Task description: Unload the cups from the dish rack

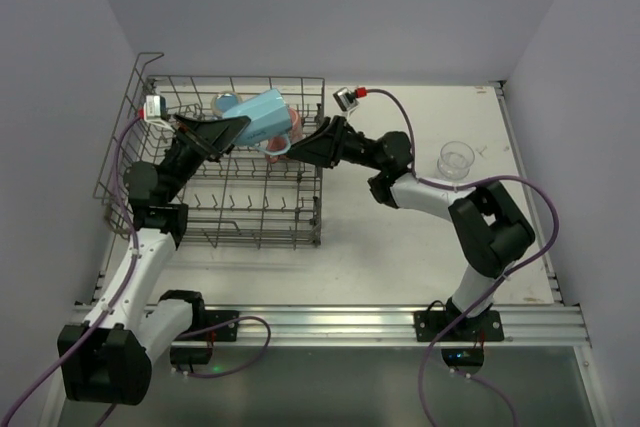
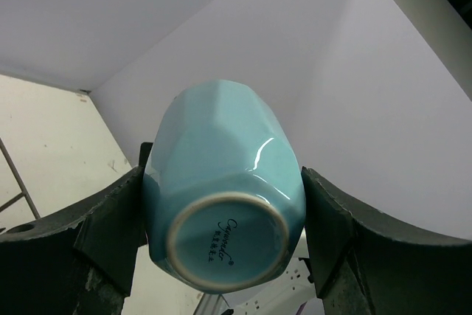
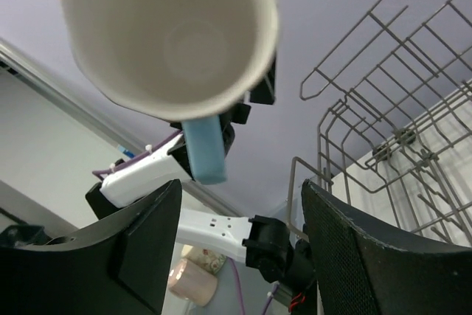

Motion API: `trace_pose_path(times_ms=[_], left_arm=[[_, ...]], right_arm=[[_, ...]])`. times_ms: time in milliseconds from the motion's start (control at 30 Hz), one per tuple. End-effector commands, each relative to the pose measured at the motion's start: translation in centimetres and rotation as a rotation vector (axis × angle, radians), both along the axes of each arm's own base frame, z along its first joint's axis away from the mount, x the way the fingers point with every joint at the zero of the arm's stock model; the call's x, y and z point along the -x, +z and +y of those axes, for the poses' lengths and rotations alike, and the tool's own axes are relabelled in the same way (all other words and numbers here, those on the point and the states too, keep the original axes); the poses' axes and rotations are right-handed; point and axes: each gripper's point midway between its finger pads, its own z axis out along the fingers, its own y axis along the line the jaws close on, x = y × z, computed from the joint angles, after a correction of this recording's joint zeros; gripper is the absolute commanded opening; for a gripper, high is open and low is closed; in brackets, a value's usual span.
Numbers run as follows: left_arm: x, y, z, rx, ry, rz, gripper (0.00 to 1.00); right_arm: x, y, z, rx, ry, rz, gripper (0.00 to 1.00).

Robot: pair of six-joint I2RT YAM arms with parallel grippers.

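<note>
My left gripper (image 1: 238, 130) is shut on a light blue handled mug (image 1: 264, 117) and holds it tilted in the air above the dish rack (image 1: 255, 217). In the left wrist view the mug's base (image 2: 225, 237) sits between both fingers (image 2: 110, 226). My right gripper (image 1: 303, 150) is open just right of the mug, beside its handle (image 1: 281, 147). In the right wrist view the mug's white inside (image 3: 169, 35) and blue handle (image 3: 204, 149) hang above the open jaws (image 3: 240, 241). A pink tumbler (image 1: 271, 144) shows partly under the mug. Another light blue cup (image 1: 228, 103) stands at the rack's back.
A clear glass (image 1: 456, 158) stands on the white table (image 1: 400, 237) at the right. The rack's taller looped side (image 1: 125, 137) is on the left, by the wall. The rack's right wire wall (image 3: 383, 108) is below my right gripper.
</note>
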Motion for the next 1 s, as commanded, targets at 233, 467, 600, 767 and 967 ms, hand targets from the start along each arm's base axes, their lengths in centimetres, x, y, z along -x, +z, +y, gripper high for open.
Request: trace_pose_path(times_ms=[233,467,600,767,967], left_arm=[[1.2,3.3,0.4,0.100,0.000,-0.135,0.00],[1.3,3.2,0.2,0.128,-0.019,-0.127,0.00],[1.4,3.1,-0.1,0.137,-0.028,-0.123,0.00],[1.4,3.0,-0.2,0.146,-0.033,-0.116,0.00],[1.2,2.8,-0.6,0.161,-0.044,-0.101,0.00]], right_arm=[[3.4,7.1,-0.5,-0.229,0.041,-0.325,0.64],[3.2,7.5,0.3,-0.235,0.050,-0.324,0.60],[3.2,7.6,0.7,-0.232,0.054,-0.324,0.58],[3.4,7.8,1.0,-0.233,0.050,-0.340,0.53],[3.2,7.9,1.3,-0.233,0.049,-0.336,0.50]])
